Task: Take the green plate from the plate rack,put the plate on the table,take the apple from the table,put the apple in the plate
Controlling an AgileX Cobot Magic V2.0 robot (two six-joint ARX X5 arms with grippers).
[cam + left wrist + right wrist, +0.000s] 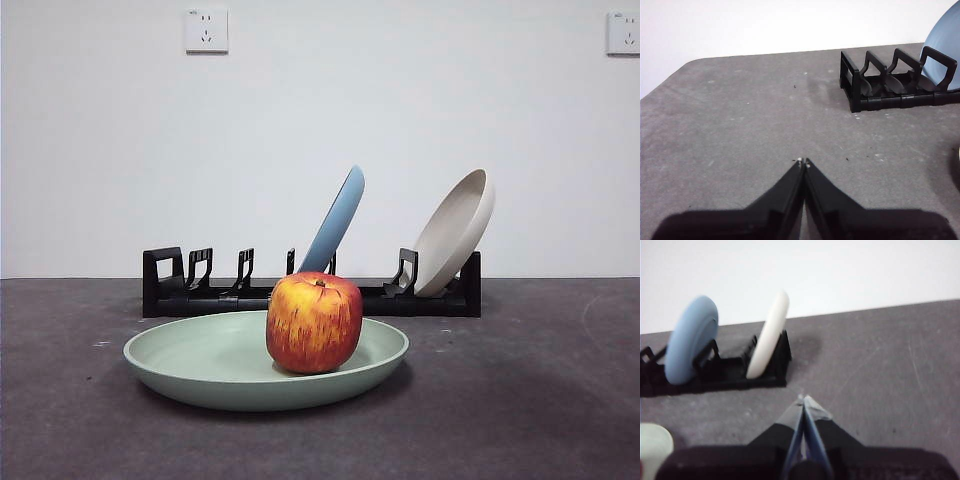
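The green plate (200, 365) lies flat on the dark grey table (540, 400), in front of the black plate rack (200, 290). The red and yellow apple (313, 322) stands upright in the plate, right of its middle. No arm shows in the front view. My left gripper (803, 162) is shut and empty over bare table, apart from the rack's end (860, 85). My right gripper (803, 399) is shut and empty over bare table, on the near side of the rack (720, 372). A sliver of the green plate's rim (654, 445) shows in the right wrist view.
A blue plate (338, 218) and a beige plate (455, 232) lean in the rack's slots. They also show in the right wrist view, blue (690, 337) and beige (769, 332). The rack's left slots stand bare. A white wall with two sockets stands behind.
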